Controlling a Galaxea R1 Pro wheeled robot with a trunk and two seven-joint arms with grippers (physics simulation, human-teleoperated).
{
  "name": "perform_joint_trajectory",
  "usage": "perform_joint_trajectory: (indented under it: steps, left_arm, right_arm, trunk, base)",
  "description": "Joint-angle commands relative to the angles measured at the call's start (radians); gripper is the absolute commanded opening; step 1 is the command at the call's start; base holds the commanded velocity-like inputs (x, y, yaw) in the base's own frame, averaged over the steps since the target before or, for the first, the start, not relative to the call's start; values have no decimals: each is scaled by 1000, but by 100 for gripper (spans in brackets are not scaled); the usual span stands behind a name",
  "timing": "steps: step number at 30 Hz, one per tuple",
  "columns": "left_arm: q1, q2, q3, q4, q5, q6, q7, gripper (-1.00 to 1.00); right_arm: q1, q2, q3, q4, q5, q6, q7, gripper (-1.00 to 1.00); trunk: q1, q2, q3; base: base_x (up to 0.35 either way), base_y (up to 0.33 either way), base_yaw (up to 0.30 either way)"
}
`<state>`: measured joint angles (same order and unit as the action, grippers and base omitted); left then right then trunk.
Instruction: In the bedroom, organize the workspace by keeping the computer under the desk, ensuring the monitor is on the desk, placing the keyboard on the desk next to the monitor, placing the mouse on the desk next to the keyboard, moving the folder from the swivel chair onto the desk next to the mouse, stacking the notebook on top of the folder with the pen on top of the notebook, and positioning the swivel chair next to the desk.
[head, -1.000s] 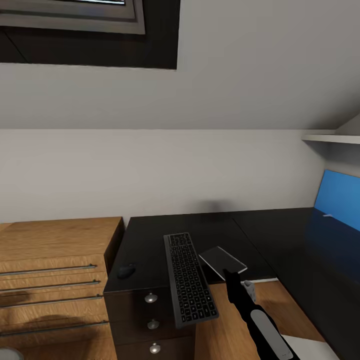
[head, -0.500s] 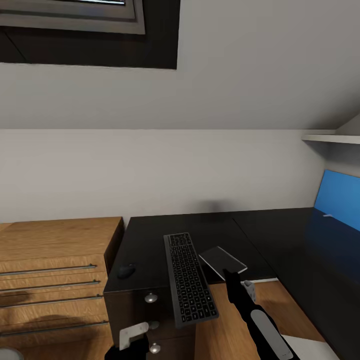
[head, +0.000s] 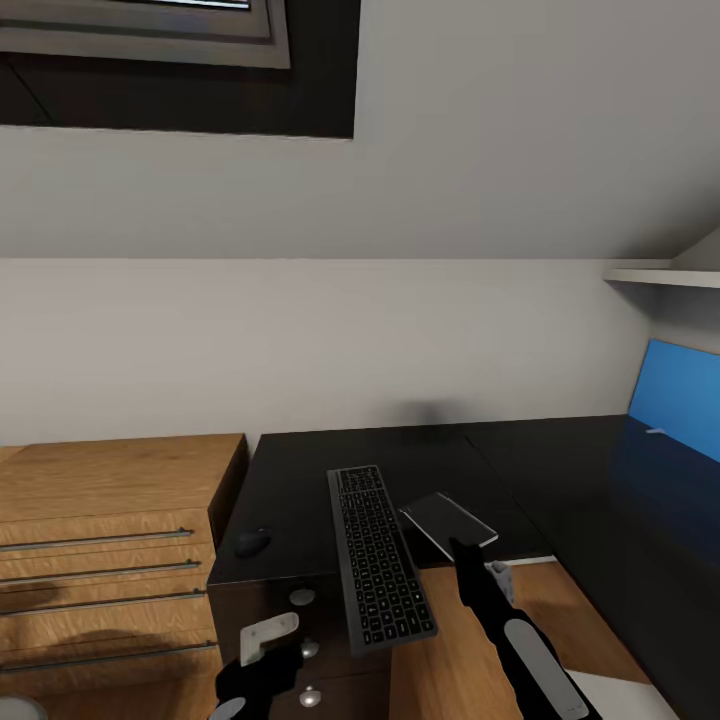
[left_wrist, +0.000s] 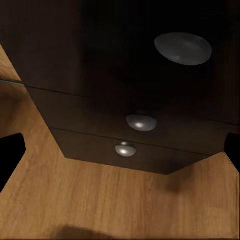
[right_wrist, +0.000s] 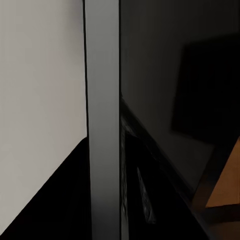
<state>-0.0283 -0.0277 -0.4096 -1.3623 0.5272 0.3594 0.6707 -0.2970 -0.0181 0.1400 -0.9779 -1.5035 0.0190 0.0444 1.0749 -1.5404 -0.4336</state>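
1. The keyboard (head: 379, 558) is lying on the worktop (head: 560, 470), overhanging its front edge.
2. The mouse (head: 252, 542) is sitting left of it.
3. The notebook (head: 447, 520) is in my right gripper, just right of the keyboard.
4. A dresser (head: 110, 530) is standing left of the worktop.

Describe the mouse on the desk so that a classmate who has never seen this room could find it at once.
Find the black desk beside the light wood dresser. At the desk's near corner by the dresser lies the mouse, left of the long keyboard. It is the small dark oval, unlike the flat rectangular keyboard and notebook.
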Motion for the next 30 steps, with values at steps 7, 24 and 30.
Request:
perform_joint_trajectory:
  steps: [7,24,30]
  left_arm:
    - [-1,3,-2,-2,32,5,7,100]
    - [8,3,-2,2,36,5,9,100]
    - [8,3,-2,2,36,5,9,100]
  right_arm:
    - [-1,-2,-47,1,-11,2,3,-100]
    - [-1,-2,-90,20,-11,3,7,-100]
    - [-1,-2,-89,21,-10,3,7,-100]
  trunk:
    - [8,-15,-7]
    - [73,-134,-61]
    - [96,-176,-79]
  base:
    - [0,0,0]
    - [0,0,0]
    - [0,0,0]
